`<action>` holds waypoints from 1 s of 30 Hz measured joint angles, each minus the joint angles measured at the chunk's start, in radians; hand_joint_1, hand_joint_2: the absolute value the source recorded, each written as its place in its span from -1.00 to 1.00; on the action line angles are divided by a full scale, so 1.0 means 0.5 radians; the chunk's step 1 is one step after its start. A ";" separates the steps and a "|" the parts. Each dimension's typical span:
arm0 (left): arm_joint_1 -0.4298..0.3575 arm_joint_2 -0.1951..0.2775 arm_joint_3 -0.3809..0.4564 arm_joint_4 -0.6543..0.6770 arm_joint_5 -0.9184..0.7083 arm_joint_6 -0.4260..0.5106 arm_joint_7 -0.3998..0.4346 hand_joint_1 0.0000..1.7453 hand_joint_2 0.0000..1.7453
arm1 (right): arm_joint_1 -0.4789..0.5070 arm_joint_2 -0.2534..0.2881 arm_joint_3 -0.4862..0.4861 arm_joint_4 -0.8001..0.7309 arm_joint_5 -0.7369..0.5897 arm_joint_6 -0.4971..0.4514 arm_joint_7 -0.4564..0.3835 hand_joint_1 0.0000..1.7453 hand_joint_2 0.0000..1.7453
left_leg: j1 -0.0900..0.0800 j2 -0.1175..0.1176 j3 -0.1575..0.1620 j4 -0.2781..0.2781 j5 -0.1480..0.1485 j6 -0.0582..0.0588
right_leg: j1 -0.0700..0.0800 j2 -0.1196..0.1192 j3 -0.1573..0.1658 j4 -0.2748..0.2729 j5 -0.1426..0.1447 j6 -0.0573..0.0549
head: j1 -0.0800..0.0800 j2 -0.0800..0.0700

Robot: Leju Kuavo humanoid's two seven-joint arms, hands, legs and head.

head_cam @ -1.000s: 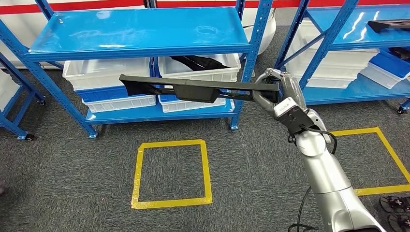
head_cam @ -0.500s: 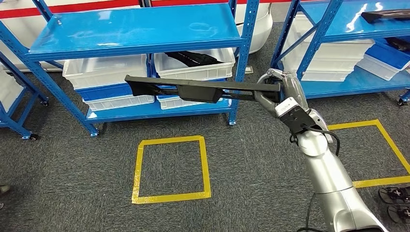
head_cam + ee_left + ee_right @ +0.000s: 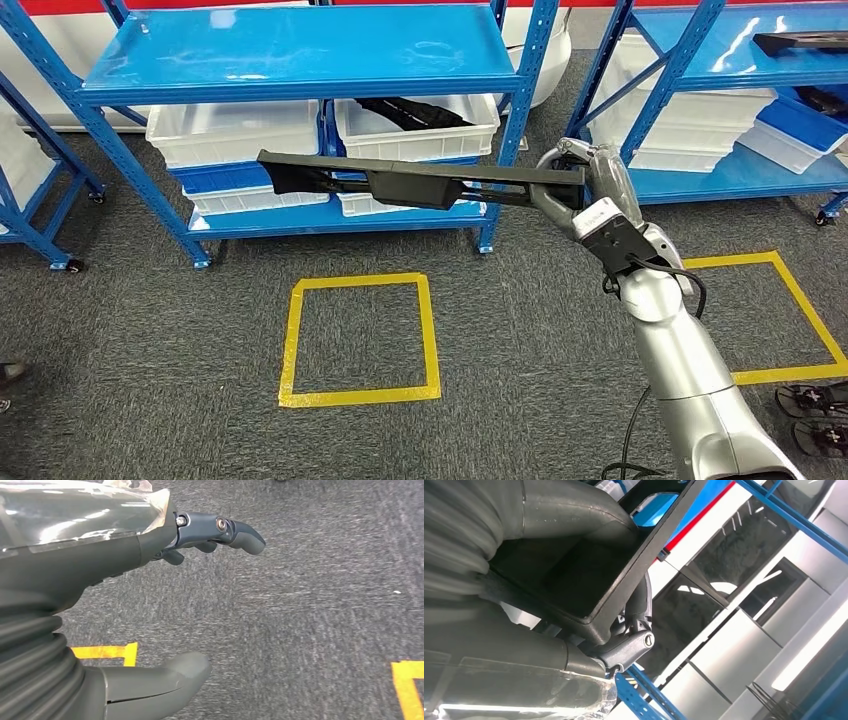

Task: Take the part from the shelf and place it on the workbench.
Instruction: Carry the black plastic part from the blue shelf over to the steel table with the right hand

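Against the frame half a second back, the whole head view has slid: the shelving sits a little further right and higher, the yellow floor square (image 3: 360,340) likewise, so the camera has moved, not the things; the part keeps the same near-level pose relative to the arm; a shoe tip at the lower left edge stays cut off.

Right hand (image 3: 585,190), centre right of the head view, grasps the right end of the long black part (image 3: 420,182); fingers wrapped over the bar's end, thumb under; in the right wrist view the hand (image 3: 624,645) clamps the part's (image 3: 589,580) hollow black edge, most of the fingers hidden behind it.

Left hand (image 3: 165,605) hangs over grey carpet; released, holding nothing, thumb and fingers apart.

The part stretches leftward in the air from the hand, across the front of the blue shelf unit (image 3: 300,55), level with its white bins (image 3: 235,135); touching none of them as far as can be seen; its far left end is thicker and stepped, the middle carries a blocky section, the right stretch is a thin flat bar; matte black throughout; fine detail hard to make out.

Another dark part (image 3: 405,112) lies in the right-hand white bin, partly hidden by the rim; one more (image 3: 800,42) sits on the shelf at the upper right, cut off by the frame edge.
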 joint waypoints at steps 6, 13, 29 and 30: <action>0.001 -0.003 0.000 0.000 -0.010 -0.006 0.000 -1.00 1.00 | -0.001 0.000 0.000 -0.006 0.010 -0.006 0.018 1.00 1.00 | -0.013 -0.003 -0.067 0.024 0.050 -0.029 | 0.011 -0.001 0.339 -0.491 0.127 0.044 | 0.002 0.000; 0.004 0.002 -0.001 0.001 -0.023 -0.011 0.001 -1.00 1.00 | 0.006 -0.005 -0.002 -0.017 0.014 -0.017 0.027 1.00 1.00 | 0.001 -0.012 -0.191 0.249 -0.106 -0.106 | -0.015 0.000 0.313 -0.542 0.213 -0.057 | -0.009 0.000; -0.004 -0.012 0.000 0.001 -0.015 -0.011 -0.006 -1.00 1.00 | 0.042 -0.030 -0.031 -0.035 0.024 -0.020 0.021 1.00 1.00 | 0.017 0.003 0.026 0.013 -0.025 -0.019 | 0.000 0.002 0.058 -0.211 0.108 0.004 | -0.003 0.000; -0.003 -0.012 0.000 0.001 -0.015 -0.011 -0.006 -1.00 1.00 | 0.046 -0.030 -0.032 -0.035 0.024 -0.020 0.021 1.00 1.00 | 0.015 0.004 0.008 0.014 -0.013 -0.016 | 0.000 0.002 -0.001 -0.059 0.038 0.000 | 0.000 0.000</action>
